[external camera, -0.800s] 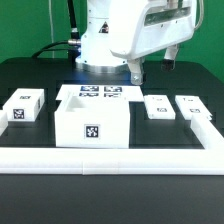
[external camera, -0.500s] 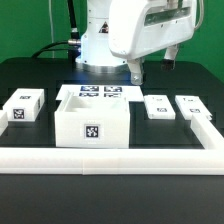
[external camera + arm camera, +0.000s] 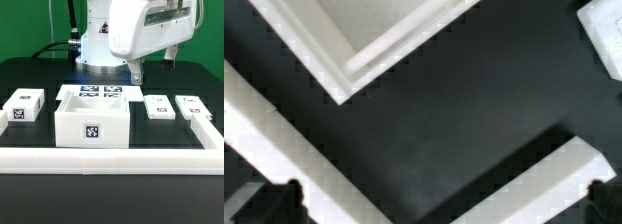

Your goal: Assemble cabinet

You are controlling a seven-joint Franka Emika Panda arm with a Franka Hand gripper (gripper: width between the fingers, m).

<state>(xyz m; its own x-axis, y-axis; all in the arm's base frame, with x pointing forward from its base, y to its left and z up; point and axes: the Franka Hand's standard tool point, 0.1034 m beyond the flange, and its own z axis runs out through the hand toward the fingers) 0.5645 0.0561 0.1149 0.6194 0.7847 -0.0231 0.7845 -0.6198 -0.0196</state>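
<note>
**Loose pieces on a black table**

A black table (image 3: 30, 195) carries a long low white border rail (image 3: 100, 161) along its near edge, turning back at the exterior view's right. One small tagged block (image 3: 22, 106) lies at that view's left. A second block (image 3: 158, 106) and a third block (image 3: 190, 104) lie at its right. The marker board (image 3: 100, 91) lies farther back.

The cabinet (image 3: 75, 128) hides the near edge of your marker board (image 3: 100, 90). The exterior view's top edge crops the arm (image 3: 130, 30), and your wrist view is blurred.
</note>
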